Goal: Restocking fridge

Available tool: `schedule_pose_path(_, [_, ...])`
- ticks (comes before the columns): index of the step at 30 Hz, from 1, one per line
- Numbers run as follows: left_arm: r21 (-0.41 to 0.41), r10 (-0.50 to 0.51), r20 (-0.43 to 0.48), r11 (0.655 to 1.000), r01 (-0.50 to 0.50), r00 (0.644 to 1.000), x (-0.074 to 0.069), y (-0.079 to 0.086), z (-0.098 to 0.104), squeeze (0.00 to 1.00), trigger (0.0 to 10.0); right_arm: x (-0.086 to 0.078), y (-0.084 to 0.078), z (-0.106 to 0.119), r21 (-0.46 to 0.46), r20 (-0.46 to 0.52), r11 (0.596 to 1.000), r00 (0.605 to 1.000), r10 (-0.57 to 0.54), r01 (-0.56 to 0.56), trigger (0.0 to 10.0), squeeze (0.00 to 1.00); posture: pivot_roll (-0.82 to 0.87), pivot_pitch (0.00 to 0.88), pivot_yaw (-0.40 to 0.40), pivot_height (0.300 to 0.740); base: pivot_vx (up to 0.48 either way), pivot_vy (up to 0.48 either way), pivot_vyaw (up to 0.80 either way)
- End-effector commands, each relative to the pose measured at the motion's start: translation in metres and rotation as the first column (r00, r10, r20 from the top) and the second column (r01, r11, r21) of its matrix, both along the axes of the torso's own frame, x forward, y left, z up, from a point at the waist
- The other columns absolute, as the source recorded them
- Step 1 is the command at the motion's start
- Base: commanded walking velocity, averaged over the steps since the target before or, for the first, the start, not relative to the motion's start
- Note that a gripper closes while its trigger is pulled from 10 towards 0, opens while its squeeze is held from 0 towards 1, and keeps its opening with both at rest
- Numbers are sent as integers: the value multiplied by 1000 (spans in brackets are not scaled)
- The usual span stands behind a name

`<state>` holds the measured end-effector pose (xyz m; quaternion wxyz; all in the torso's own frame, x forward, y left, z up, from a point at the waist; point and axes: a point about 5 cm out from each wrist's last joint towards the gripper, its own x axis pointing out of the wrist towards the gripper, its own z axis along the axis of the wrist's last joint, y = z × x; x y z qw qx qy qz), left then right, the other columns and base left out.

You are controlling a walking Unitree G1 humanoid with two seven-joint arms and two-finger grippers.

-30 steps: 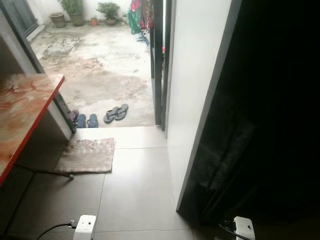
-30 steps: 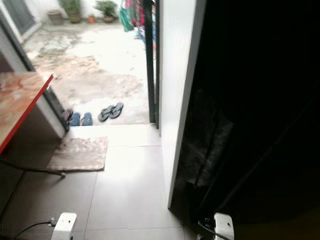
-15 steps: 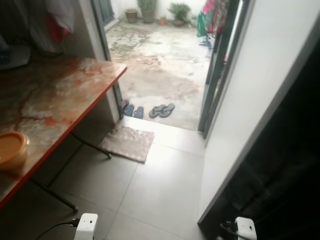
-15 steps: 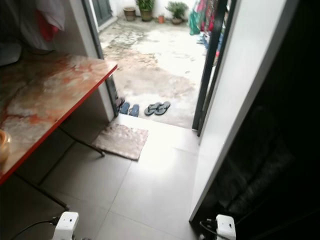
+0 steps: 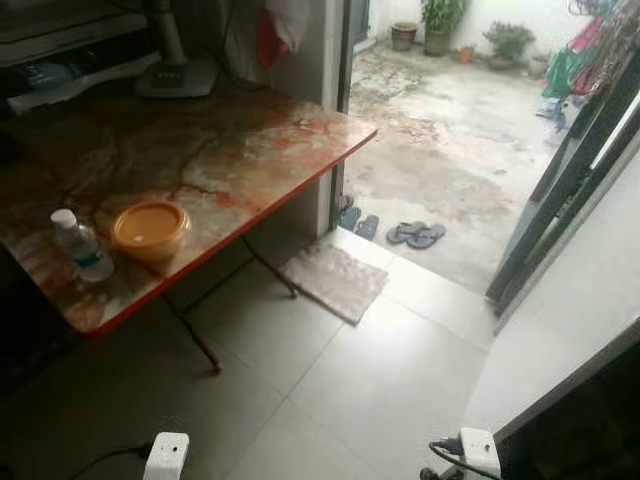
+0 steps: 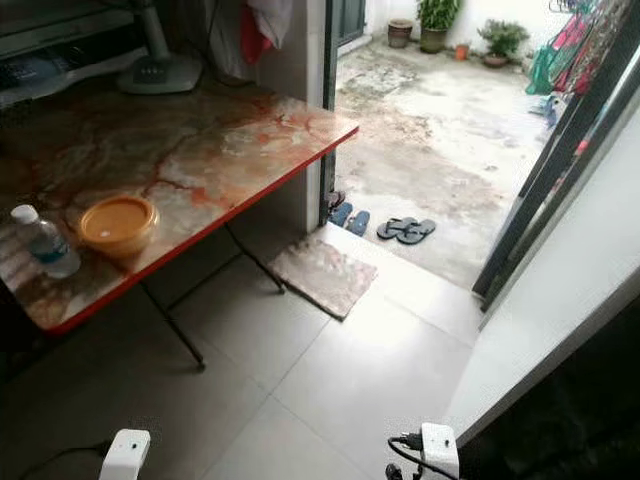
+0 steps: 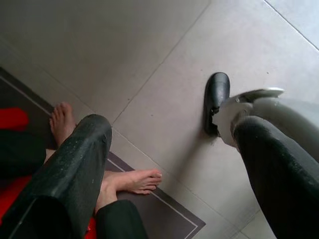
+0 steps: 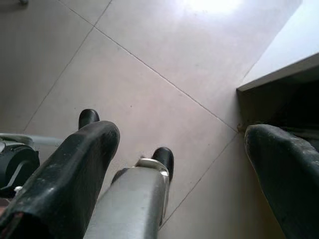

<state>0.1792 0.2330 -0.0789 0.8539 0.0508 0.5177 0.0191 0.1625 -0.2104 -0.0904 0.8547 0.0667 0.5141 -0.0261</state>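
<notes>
A clear water bottle (image 5: pixel 80 247) with a white cap stands near the front corner of an orange marbled table (image 5: pixel 250 150) on my left. Just right of it sits an orange lidded bowl (image 5: pixel 150 229). A white wall runs along my right, with a dark interior (image 5: pixel 600 430) at its lower end. Both arms hang low beside me. In the left wrist view the left gripper (image 7: pixel 172 129) is open over grey floor tiles, holding nothing. The right gripper (image 8: pixel 182 132) is open too, above tiles near the wall's lower edge.
A doormat (image 5: pixel 333 281) lies before an open doorway to a courtyard, with sandals (image 5: pixel 417 234) and blue slippers (image 5: pixel 358 222) at the step. A dark door frame (image 5: pixel 560 190) stands right. A fan base (image 5: pixel 178 75) sits on the table. A person's bare feet (image 7: pixel 132 180) rest on a mat.
The camera has swung left: the table, bottle and bowl have come into view, and the white wall and dark interior have slid to the right edge. Both arms still hang low.
</notes>
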Motion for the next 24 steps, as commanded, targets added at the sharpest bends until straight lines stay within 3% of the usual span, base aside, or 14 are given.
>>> schedule_pose_path(1, [-10, 6, -9, 1000, -6, 1000, -4, -4, -3, 0, 10000, -4, -4, -1, -12, -11, 1000, 1000, 0, 0, 10000, 0, 68, 0, -9, 740, 0, 0, 800])
schedule_pose_path(11, [31, 52, 60, 998, -54, 997, 1, -1, 0, 0, 10000, -3, -4, 0, -11, -8, 1000, 1000, 0, 0, 10000, 0, 81, 0, -12, 740, 0, 0, 800])
schedule_pose_path(13, [36, 117, 128, 992, -123, 985, 4, 1, 3, 0, 10000, -3, -5, 0, -15, -10, 1000, 1000, 4, -4, 10000, 0, 83, 0, -10, 740, 0, 0, 800])
schedule_pose_path(18, [101, 132, 267, 981, -164, 954, 12, 6, 11, 0, 10000, -2, -3, 0, 3, 3, 1000, 1000, -17, 17, 10000, 0, 75, 0, -4, 740, 0, 0, 660])
schedule_pose_path(19, [130, 100, 347, 979, -154, 932, 34, 4, 24, 0, 10000, -2, -3, 0, 3, 1, 1000, 1000, -20, 20, 10000, 0, 74, 0, -5, 740, 0, 0, 0])
schedule_pose_path(20, [127, 83, 471, 979, -160, 878, 70, 1, 49, 0, 10000, -2, -3, 0, -1, -2, 1000, 1000, -20, 20, 10000, 0, 74, 0, -4, 740, 0, 0, 0])
schedule_pose_path(21, [127, 68, 576, 977, -171, 815, 99, 0, 75, 0, 10000, -3, -3, 0, -2, -3, 1000, 1000, -21, 21, 10000, 0, 74, 0, -4, 740, 0, 0, 0])
schedule_pose_path(22, [126, 43, 695, 975, -181, 718, 127, -2, 107, 0, 10000, -2, -3, 0, -1, -3, 1000, 1000, -22, 22, 10000, 0, 75, 0, -4, 740, 0, 0, 0])
schedule_pose_path(23, [126, 43, 695, 975, -181, 718, 127, -2, 107, 0, 10000, -2, -3, 0, -1, -3, 1000, 1000, -22, 22, 10000, 0, 75, 0, -4, 740, 0, 0, 0])
schedule_pose_path(24, [148, 0, 744, 975, -164, 668, 136, -3, 120, 0, 10000, -2, -3, 0, -1, -2, 1000, 1000, -23, 23, 10000, 0, 72, 0, -5, 740, 0, 0, 0])
